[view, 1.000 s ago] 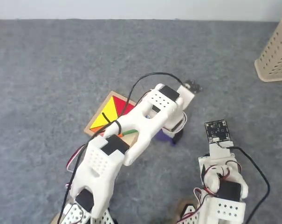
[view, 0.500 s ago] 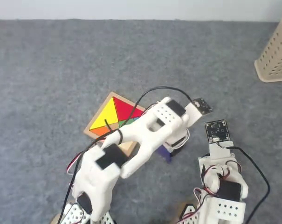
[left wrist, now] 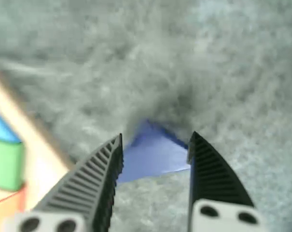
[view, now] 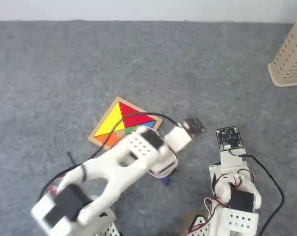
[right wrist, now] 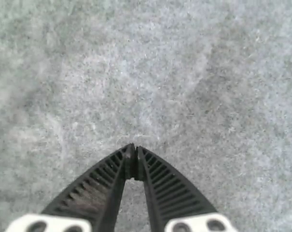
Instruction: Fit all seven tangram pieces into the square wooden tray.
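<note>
The square wooden tray (view: 103,118) lies mid-table, holding yellow (view: 110,125), red (view: 133,118), green (view: 133,130), light blue (view: 147,124) and orange (view: 109,140) pieces. My left arm stretches from the near left, partly covering the tray's near corner. My left gripper (left wrist: 155,140) is shut on a dark blue triangle (left wrist: 153,154) low over the carpet, just off the tray edge (left wrist: 32,159). That triangle (view: 165,180) peeks out under the arm in the high view. My right gripper (right wrist: 134,162) is shut on nothing above bare carpet at the near right.
A perforated beige basket (view: 290,54) stands at the far right edge. The right arm's body (view: 234,196) sits at the near right, close beside the left gripper. Grey carpet covers the table all round the tray.
My left arm has pulled back toward the near edge and slightly left, carrying the dark blue triangle with it and uncovering more of the tray. The right arm has kept still.
</note>
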Robot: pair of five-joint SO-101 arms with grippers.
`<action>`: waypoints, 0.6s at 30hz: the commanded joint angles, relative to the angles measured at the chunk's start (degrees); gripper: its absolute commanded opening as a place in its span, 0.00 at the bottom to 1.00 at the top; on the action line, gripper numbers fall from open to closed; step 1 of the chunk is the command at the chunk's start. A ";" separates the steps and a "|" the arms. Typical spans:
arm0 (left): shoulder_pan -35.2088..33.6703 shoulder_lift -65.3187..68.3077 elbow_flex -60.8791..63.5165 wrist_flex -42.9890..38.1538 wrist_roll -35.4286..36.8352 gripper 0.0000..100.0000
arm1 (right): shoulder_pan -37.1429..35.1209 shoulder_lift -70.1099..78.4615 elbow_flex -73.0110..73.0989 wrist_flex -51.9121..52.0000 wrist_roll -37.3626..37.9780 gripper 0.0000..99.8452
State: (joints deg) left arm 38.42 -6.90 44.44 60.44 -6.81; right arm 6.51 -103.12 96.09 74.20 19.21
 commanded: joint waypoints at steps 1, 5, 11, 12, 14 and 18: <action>-5.27 -12.57 1.19 -1.05 0.44 0.21 | 0.66 -0.84 0.35 -0.75 0.62 0.01; -11.96 -19.52 1.63 -2.73 6.07 0.21 | 0.66 -0.84 0.35 -0.75 0.62 0.01; -11.16 -20.66 5.49 -6.24 9.58 0.21 | 0.66 -0.84 0.35 -0.75 0.62 0.01; -9.85 -20.84 6.20 -5.19 9.67 0.21 | 0.66 -0.84 0.35 -0.75 0.62 0.01; -6.59 -20.40 7.08 -2.55 13.01 0.21 | 0.66 -0.84 0.35 -0.75 0.62 0.01; -0.18 -20.31 7.08 0.09 25.32 0.21 | 0.66 -0.84 0.35 -0.75 0.62 0.01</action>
State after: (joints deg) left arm 32.88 -25.27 51.82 58.42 8.13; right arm 6.51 -103.12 96.09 74.20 19.21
